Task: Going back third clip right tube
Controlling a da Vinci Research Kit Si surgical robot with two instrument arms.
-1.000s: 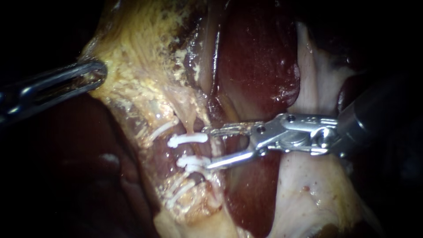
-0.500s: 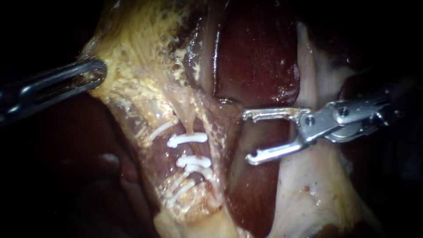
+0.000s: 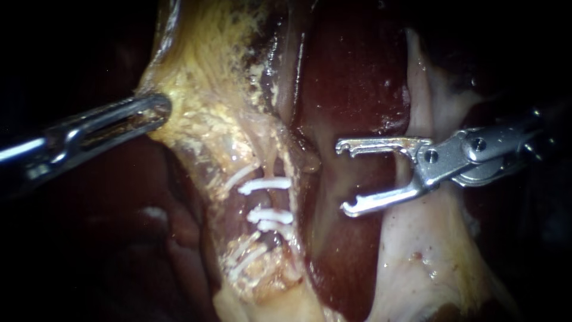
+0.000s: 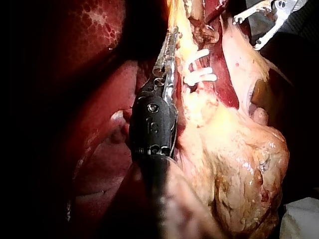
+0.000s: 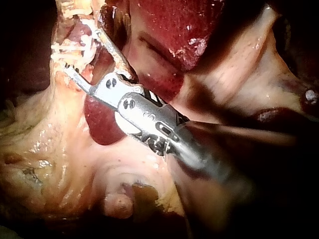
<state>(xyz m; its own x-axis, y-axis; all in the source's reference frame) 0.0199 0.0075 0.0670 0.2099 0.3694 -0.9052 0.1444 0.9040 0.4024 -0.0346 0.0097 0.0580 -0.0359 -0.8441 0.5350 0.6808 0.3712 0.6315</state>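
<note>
**A:** What is your right hand doing?

**B:** The hand of my right instrument (image 3: pixel 344 177) is wide open. It holds nothing. It hangs over the dark red liver (image 3: pixel 351 77).

**A:** Where are the clips?

**B:** The white clips (image 3: pixel 265 185) sit on the tube (image 3: pixel 268 201). They are to the left of my open hand, near it but not touching.

**A:** Which way do they lie?

**B:** The tube runs up and down. The clips lie across it, with their ends toward my hand.

**A:** And your other one?

**B:** My left instrument (image 3: pixel 156 112) pinches the yellow tissue (image 3: pixel 196 71), farther from the clips. The right one is nearer. I think going back means sliding right, straight away from them.
</note>
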